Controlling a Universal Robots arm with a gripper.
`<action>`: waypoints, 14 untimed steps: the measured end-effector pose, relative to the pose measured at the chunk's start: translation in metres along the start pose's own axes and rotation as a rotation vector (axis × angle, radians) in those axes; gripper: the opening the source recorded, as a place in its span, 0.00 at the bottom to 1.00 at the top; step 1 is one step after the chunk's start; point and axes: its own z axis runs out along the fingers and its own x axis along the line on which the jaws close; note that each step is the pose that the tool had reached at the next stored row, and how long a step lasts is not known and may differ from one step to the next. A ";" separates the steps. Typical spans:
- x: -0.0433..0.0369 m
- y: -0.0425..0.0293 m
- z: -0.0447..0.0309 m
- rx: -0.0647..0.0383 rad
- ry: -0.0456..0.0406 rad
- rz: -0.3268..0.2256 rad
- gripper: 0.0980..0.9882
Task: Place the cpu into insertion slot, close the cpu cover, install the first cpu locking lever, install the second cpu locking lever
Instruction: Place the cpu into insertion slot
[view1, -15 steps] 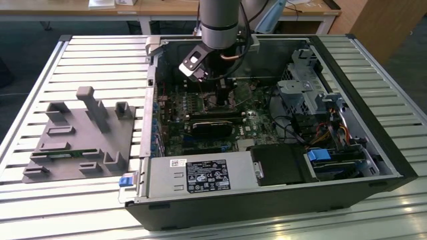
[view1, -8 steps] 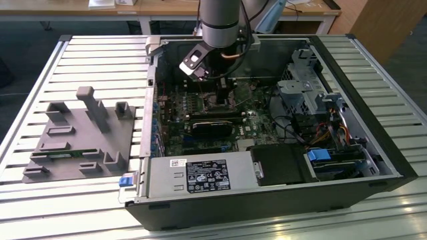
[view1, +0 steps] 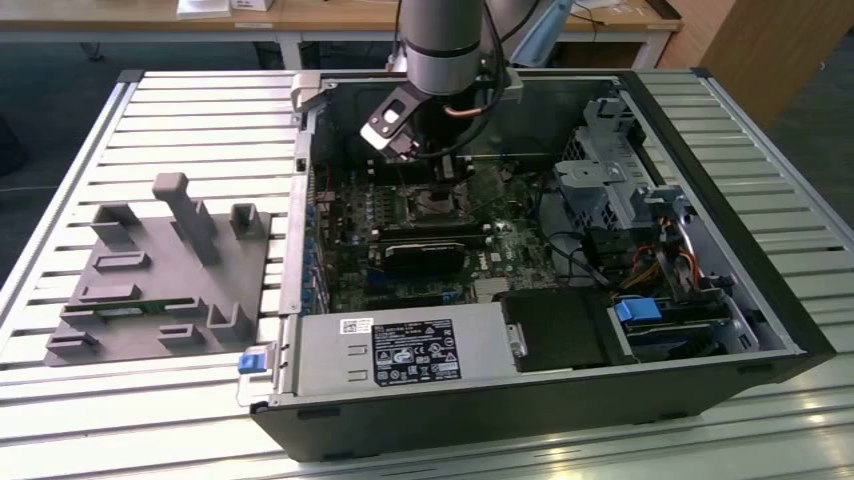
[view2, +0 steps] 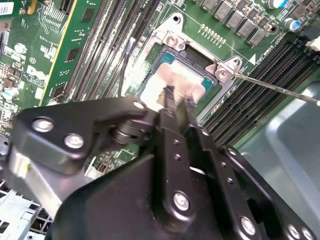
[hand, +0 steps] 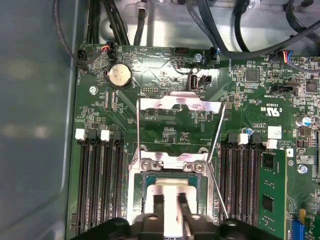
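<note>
Right, the cpu (view2: 167, 79) sits in the insertion slot (hand: 136, 192); it looks light and stiff, likely fragile underneath, so take it by the edges only. The claw (view2: 178, 97) hangs right over it, fingers (view2: 170, 117) barely parted, gripping nothing.

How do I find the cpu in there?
Look in the open computer case at the green motherboard. Near its middle, under the gripper, is the square silver-rimmed insertion slot. The cpu is the small flat silvery-beige square inside it, unlike the long black slots either side.
</note>
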 end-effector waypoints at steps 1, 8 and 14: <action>0.0000 0.0004 0.0000 0.001 0.0000 0.000 0.16; -0.0001 0.0038 -0.0006 0.007 -0.0001 0.002 0.01; -0.0001 0.0039 -0.0022 0.007 0.0001 0.002 0.01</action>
